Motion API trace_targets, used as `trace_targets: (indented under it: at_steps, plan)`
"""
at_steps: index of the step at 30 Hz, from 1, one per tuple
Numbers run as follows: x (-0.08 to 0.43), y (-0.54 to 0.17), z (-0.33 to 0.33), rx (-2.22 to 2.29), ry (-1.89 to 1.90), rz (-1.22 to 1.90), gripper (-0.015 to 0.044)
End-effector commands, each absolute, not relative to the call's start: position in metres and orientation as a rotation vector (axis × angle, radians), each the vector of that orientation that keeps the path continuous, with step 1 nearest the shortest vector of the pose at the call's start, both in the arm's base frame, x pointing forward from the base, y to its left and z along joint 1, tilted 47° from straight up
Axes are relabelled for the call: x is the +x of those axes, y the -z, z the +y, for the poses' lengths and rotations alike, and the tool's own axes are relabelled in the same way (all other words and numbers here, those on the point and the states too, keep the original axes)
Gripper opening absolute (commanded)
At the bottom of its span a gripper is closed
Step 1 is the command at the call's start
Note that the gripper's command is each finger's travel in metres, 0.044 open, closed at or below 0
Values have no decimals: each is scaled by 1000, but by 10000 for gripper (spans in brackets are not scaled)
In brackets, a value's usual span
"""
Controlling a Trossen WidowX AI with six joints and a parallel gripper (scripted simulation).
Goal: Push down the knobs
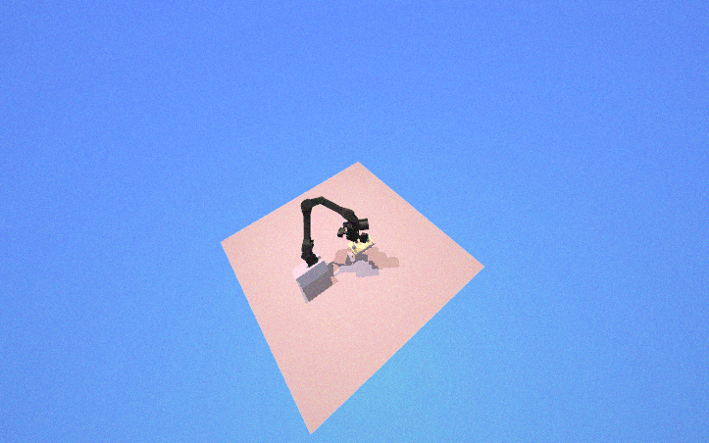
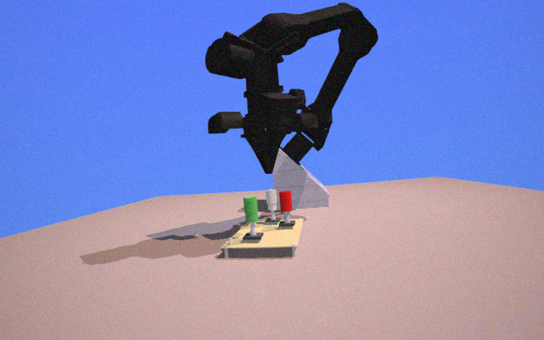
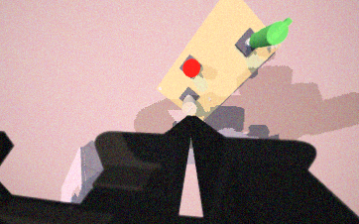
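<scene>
The yellow circuit board (image 1: 361, 246) (image 2: 276, 241) (image 3: 224, 30) stands on short legs. It bears a green knob (image 2: 250, 208) (image 3: 271, 36) near its front, a red knob (image 2: 285, 201) (image 3: 191, 68) and a white knob (image 2: 270, 199) (image 3: 189, 107) toward the back. In the exterior view each knob sits on a pale shaft, with bare shaft showing between it and its dark potentiometer base. My gripper (image 2: 268, 172) (image 3: 190, 120) is shut and empty, pointing down. Its tip is above the white knob in the exterior view and just beside it in the wrist view. No knob is seen touched.
The grey wedge-shaped arm base (image 1: 316, 280) (image 2: 297, 183) stands behind the board on the pink table (image 1: 319, 352) (image 2: 392, 262). The arm's shadows fall across the table beside the board. The three knobs stand close around each other, red and white nearest together.
</scene>
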State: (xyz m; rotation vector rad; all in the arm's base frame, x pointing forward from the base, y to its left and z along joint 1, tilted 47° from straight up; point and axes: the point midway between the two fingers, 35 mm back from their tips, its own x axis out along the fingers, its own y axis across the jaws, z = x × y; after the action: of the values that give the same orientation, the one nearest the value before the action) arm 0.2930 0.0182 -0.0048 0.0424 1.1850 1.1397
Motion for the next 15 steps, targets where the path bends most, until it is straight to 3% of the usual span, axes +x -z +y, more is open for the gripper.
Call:
trace_targets:
  at_steps: [1, 15]
  plan:
    - [291, 7, 21, 53, -1141, 1187, 0]
    - [289, 20, 35, 54, -1142, 1186, 0]
